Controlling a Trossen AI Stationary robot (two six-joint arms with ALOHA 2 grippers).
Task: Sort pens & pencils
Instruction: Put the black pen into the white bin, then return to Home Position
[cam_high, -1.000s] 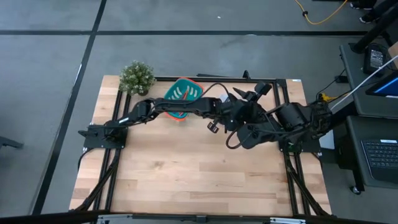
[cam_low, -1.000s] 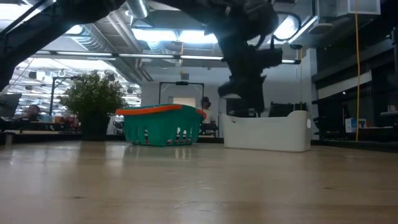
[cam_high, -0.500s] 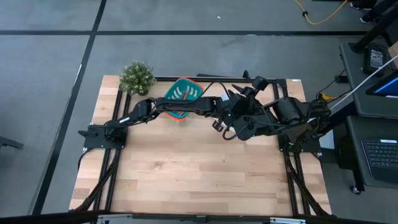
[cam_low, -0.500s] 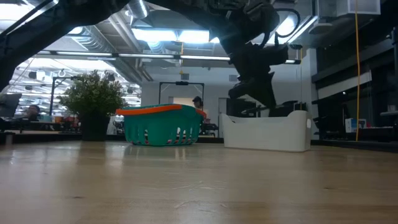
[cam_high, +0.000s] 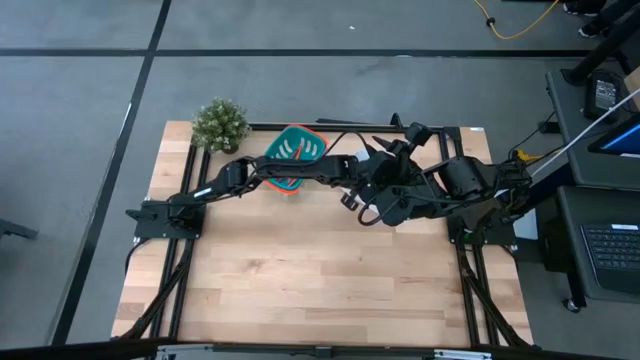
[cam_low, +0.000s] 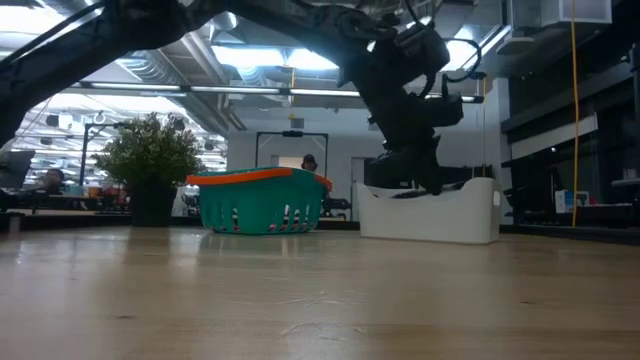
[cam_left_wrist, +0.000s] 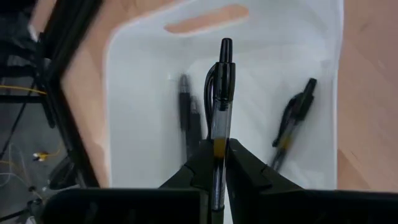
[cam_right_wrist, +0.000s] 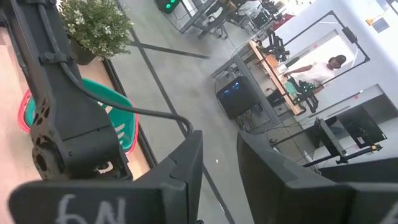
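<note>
While the left arm reaches across the back of the wooden table, its left gripper hangs over the white plastic bin, fingers pinched on a clear-barrelled black pen with a black clip. That pen points straight along the gripper, clip end toward the bin floor, which looks to me like the pose for letting it drop in beside the others. Three more black pens already lie loose on the bin's bottom, two side by side and one apart and slanted; the bin seems to be the place chosen for pens.

From table height the gripper sits just above the bin's rim, so the pen has not been released yet.

Over by the small potted green plant, the teal basket with an orange rim holds what may be an orange-red pencil, too small to count.

Just right of the table's middle, the right gripper waits, its fingers parted with nothing between them.
</note>
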